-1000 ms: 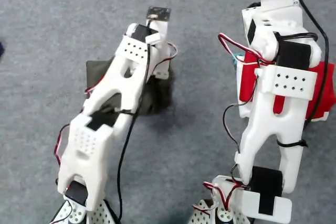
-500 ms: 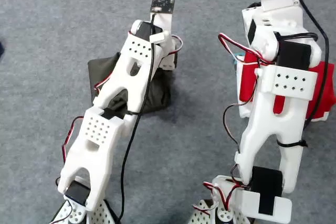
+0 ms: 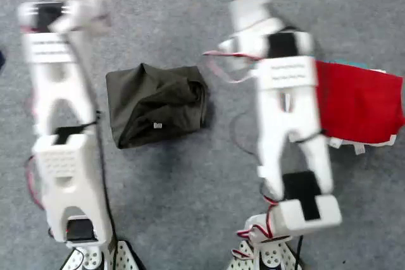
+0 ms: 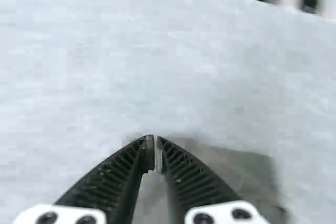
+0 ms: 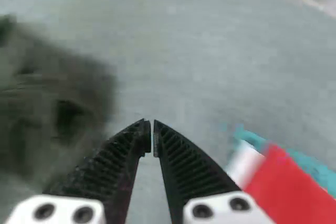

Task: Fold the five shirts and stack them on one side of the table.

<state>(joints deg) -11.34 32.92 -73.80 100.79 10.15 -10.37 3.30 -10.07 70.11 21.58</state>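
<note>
A grey table (image 3: 190, 181) is seen from above. A dark olive shirt (image 3: 155, 105) is bundled into a rough, rumpled square near the middle, between two white arms. A red shirt (image 3: 357, 102) is laid flat at the table's right edge, on top of a pile (image 3: 352, 146) of which teal and white edges peek out. How many shirts are in the pile cannot be told, and part of it is covered by the right arm (image 3: 288, 112). The left pincer (image 4: 155, 153) is drawn narrow, tips almost touching, with nothing gripped, over bare table. The right pincer (image 5: 152, 135) is likewise narrow and empty, held between the dark shirt and the red one.
</note>
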